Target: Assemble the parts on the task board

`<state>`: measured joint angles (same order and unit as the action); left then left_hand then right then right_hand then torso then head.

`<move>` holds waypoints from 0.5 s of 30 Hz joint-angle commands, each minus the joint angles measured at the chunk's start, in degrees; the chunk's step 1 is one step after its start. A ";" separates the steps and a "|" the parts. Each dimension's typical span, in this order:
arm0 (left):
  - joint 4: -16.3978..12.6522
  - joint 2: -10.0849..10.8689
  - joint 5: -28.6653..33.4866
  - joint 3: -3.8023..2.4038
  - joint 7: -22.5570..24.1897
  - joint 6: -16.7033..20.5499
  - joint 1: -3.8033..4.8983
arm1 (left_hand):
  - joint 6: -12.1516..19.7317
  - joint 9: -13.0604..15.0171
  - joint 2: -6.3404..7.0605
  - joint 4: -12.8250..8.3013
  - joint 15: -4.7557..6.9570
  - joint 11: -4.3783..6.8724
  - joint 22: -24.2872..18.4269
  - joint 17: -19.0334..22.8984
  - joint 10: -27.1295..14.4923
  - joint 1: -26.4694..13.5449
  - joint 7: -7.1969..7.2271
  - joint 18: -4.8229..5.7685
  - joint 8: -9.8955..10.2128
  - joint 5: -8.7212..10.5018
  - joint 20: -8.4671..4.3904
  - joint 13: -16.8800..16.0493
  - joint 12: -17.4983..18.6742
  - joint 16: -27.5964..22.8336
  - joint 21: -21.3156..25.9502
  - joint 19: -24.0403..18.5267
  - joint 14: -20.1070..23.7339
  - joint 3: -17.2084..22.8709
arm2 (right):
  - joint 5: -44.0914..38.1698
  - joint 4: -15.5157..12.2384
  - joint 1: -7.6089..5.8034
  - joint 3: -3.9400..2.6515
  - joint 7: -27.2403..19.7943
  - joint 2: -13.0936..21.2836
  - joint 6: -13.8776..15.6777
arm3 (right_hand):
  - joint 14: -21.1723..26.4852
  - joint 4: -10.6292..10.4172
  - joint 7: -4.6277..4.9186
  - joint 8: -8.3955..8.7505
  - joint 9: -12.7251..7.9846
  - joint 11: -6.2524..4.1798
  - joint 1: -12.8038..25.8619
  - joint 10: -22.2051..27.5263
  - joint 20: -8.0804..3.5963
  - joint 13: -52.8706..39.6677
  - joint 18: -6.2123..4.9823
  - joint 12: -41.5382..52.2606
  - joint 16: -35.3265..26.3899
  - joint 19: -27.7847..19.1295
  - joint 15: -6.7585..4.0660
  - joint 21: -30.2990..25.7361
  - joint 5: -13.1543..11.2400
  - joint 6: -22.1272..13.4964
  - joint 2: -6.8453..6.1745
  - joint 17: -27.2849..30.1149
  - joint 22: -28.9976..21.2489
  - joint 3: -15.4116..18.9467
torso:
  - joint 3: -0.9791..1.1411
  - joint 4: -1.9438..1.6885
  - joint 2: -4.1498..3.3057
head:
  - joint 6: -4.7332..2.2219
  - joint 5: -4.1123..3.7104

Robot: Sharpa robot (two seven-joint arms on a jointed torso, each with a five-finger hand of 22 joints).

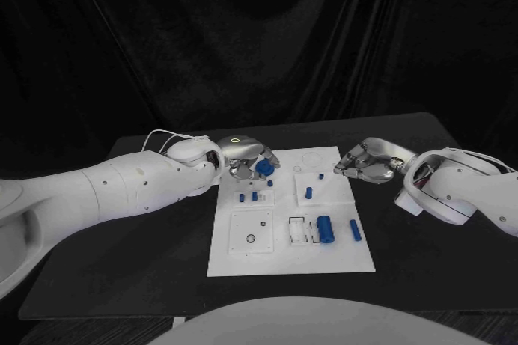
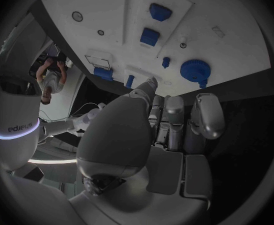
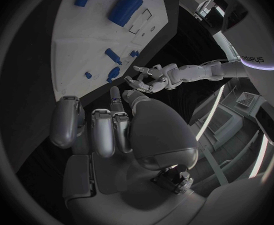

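The left hand (image 1: pixel 246 156) is at the far left corner of the task board (image 1: pixel 291 259). In the head view a round blue part (image 1: pixel 263 166) sits right at its fingers, but the left wrist view shows the fingers (image 2: pixel 202 116) straight and side by side, not closed around anything, with the blue gear-like part (image 2: pixel 194 70) lying on the white plate a little beyond the fingertips. So I cannot tell for sure if this hand touches the part; it does not seem to grip it.

The right hand (image 1: pixel 367 162) is just beside the far right edge of the board, over the black surface (image 1: pixel 129 285). Its fingers (image 3: pixel 102 130) are curled down close together, and nothing is seen between them.

On the board, two small blue pegs (image 1: pixel 248 197) stand in an oblong block near the left hand. Another blue piece (image 1: pixel 309 192) stands in the block to the right of them. Nearer to the robot, a large blue cylinder (image 1: pixel 325 229) lies next to a rectangular slot (image 1: pixel 297 230), and a thinner blue pin (image 1: pixel 354 230) lies to its right. A square plate with a round hole (image 1: pixel 256 233) is on the left side of the board.
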<state>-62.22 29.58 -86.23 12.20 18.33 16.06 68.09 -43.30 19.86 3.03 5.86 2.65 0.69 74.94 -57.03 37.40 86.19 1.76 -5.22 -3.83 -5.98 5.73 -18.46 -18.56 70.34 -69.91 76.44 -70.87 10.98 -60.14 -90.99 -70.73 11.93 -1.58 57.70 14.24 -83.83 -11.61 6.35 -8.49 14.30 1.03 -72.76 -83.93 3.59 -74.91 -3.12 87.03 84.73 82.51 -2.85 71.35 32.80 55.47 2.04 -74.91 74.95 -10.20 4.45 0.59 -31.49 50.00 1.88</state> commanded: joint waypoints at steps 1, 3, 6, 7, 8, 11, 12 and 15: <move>1.26 -0.87 -5.89 -0.07 1.85 1.43 -0.63 | -0.92 -0.56 0.20 0.12 0.05 -0.26 8.94 0.49 1.01 -0.85 -0.28 0.67 -0.23 0.80 0.13 0.51 0.01 0.02 0.13 0.31 -0.31 -0.53 | -0.02 0.04 0.10 -0.04 -0.14 -0.14 -0.21 | -4.37 0.20 -0.08 0.24 0.06 0.52 -0.16 -2.36 0.09 -8.96 -1.00 -0.12 0.00 -0.23 0.37 0.01 0.21 -0.25 -0.23 -6.48 9.51 0.04 | -0.01 0.01 -0.03 | 0.00 0.08; 1.94 -1.40 -6.15 -0.07 1.59 1.35 -0.97 | -1.49 -0.83 0.16 0.18 0.07 -0.16 8.91 0.58 1.52 -1.04 -0.68 0.65 -0.42 1.06 0.12 0.72 -0.09 0.05 0.29 0.28 -0.30 -0.66 | -0.02 0.07 0.11 -0.04 -0.16 -0.21 -0.28 | -4.37 0.20 -0.08 0.24 0.06 0.52 -0.16 -2.36 0.09 -8.96 -1.00 -0.12 0.00 -0.23 0.37 0.01 0.21 -0.25 -0.23 -6.48 9.51 0.04 | -0.04 0.08 -0.10 | 0.00 0.21; 2.80 -2.09 -6.37 -0.07 1.29 1.31 -1.40 | -2.08 -1.18 0.01 0.46 0.06 -0.42 9.05 0.10 2.28 -1.51 -0.99 0.75 -0.58 1.47 0.11 0.92 -0.30 0.54 -0.11 0.64 -0.71 -0.88 | -0.02 0.16 0.14 -0.04 -0.18 -0.34 -0.42 | -4.35 0.18 -0.08 0.25 0.06 0.52 -0.12 -2.27 0.10 -8.81 -1.01 -0.20 -0.05 -0.25 0.37 -0.06 0.21 -0.26 -0.23 -6.41 9.49 0.03 | -0.10 0.14 -0.16 | 0.00 0.35; 2.99 -2.25 -6.41 -0.07 1.23 1.27 -1.50 | -2.24 -1.22 -0.02 0.51 0.06 -0.45 9.07 -0.03 2.36 -1.58 -1.09 0.76 -0.64 1.55 0.11 0.96 -0.32 0.66 -0.17 0.69 -0.82 -0.92 | -0.02 0.19 0.15 -0.04 -0.17 -0.38 -0.47 | -4.35 0.18 -0.08 0.25 0.06 0.52 -0.12 -2.27 0.10 -8.81 -1.01 -0.20 -0.05 -0.25 0.37 -0.06 0.21 -0.26 -0.23 -6.41 9.49 0.03 | -0.07 0.13 -0.12 | 0.00 0.36; 3.12 -2.37 -6.44 -0.07 1.18 1.21 -1.57 | -2.47 -1.28 -0.05 0.55 0.06 -0.43 9.11 -0.05 2.50 -1.64 -1.26 0.79 -0.72 1.62 0.11 1.01 -0.35 0.74 -0.28 0.78 -0.87 -0.95 | -0.02 0.21 0.15 -0.04 -0.17 -0.40 -0.52 | -4.35 0.18 -0.08 0.25 0.06 0.52 -0.12 -2.27 0.10 -8.81 -1.01 -0.20 -0.05 -0.25 0.37 -0.06 0.21 -0.26 -0.23 -6.41 9.49 0.03 | -0.07 0.15 -0.14 | 0.00 0.38; 3.65 -2.90 -6.51 -0.07 0.88 0.71 -1.86 | -2.71 -1.35 -0.12 0.56 0.07 -0.42 9.08 0.09 2.72 -1.62 -1.33 0.76 -0.81 1.62 0.10 1.05 -0.41 0.72 -0.17 0.73 -0.82 -0.94 | -0.02 0.31 0.18 -0.04 -0.19 -0.53 -0.69 | -4.35 0.18 -0.09 0.26 0.06 0.52 -0.10 -2.23 0.10 -8.75 -1.00 -0.24 -0.05 -0.24 0.38 -0.04 0.23 -0.26 -0.20 -6.40 9.50 0.01 | 0.06 0.03 -0.03 | 0.00 0.31; 3.83 -3.06 -6.53 -0.07 0.81 0.56 -1.94 | -2.83 -1.39 -0.17 0.54 0.06 -0.43 9.08 0.16 2.84 -1.58 -1.32 0.76 -0.85 1.56 0.10 1.08 -0.44 0.71 -0.15 0.73 -0.79 -0.91 | -0.02 0.34 0.19 -0.04 -0.20 -0.56 -0.71 | -4.35 0.18 -0.09 0.26 0.06 0.52 -0.10 -2.23 0.10 -8.75 -1.00 -0.24 -0.05 -0.24 0.38 -0.04 0.23 -0.26 -0.20 -6.40 9.50 0.01 | 0.06 0.04 -0.03 | 0.00 0.31; 4.75 -3.80 -6.56 -0.08 0.63 0.15 -2.29 | -2.99 -1.45 -0.21 0.58 0.06 -0.48 9.07 0.24 3.01 -1.62 -1.40 0.75 -0.90 1.51 0.10 1.12 -0.48 0.69 -0.09 0.70 -0.74 -0.92 | -0.02 0.47 0.20 -0.04 -0.22 -0.65 -0.82 | -4.35 0.18 -0.09 0.26 0.06 0.52 -0.10 -2.23 0.10 -8.75 -1.00 -0.24 -0.05 -0.24 0.38 -0.04 0.23 -0.26 -0.20 -6.40 9.50 0.01 | 0.05 0.04 0.04 | 0.00 0.41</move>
<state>-57.84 26.10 -91.65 12.17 18.66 16.51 65.99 -45.98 18.50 2.91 6.48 2.73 0.27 74.94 -56.87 40.05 84.94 0.32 -5.24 -4.50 -4.64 5.83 -17.40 -18.80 70.99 -69.90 76.93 -71.40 10.36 -60.14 -90.59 -70.66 11.94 -1.67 57.07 13.83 -83.84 -11.61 6.35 -8.49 14.30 1.03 -72.76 -83.93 3.60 -74.90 -3.13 87.03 84.74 82.51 -2.85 71.35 32.79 55.47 2.04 -74.91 74.94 -10.20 4.46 0.66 -31.53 50.00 2.21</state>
